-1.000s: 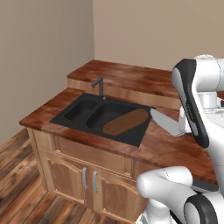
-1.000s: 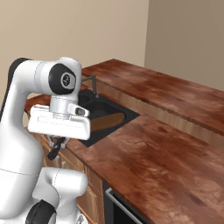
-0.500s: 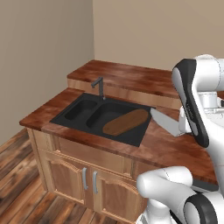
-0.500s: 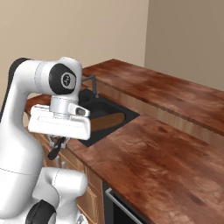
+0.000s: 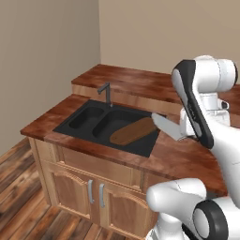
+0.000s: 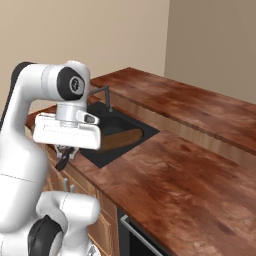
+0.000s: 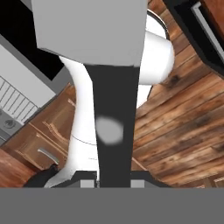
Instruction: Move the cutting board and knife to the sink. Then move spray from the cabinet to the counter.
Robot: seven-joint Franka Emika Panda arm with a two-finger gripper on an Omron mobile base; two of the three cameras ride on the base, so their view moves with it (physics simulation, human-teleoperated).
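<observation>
- Though cut through by a sink opening, spans the whole worktop as dark reddish-brown wood grain: counter (image 5: 174, 158), with a raised back ledge (image 5: 136, 77) of the same wood behind it.
- Below that, lower cabinets (image 5: 96, 185) in lighter wood, with small curved grey handles, standing on a plank floor (image 5: 18, 187).
- Set into the counter, black double sink (image 5: 86, 118) with two basins side by side; a dark faucet (image 5: 107, 91) rises at its back rim, between the basins.
- Resting in the sink's right-hand basin as seen from the left base view: cutting board (image 5: 132, 131), dark brown and oblong, tilted, with its far end propped up towards the basin's right rim. Seen from the right base view as a brown oval just past the robot's hand.
- Held in the air in front of the counter, above the floor and apart from the board: knife (image 5: 165, 126), its broad silver blade jutting out from the arm towards the basin.
- From the hand view, black handle with a pale rivet running straight up between the finger tips into the wide grey blade.
- Clamped shut on that black handle: gripper (image 6: 65, 151), hanging beneath the white hand block, in front of the sink in the right base view.
</observation>
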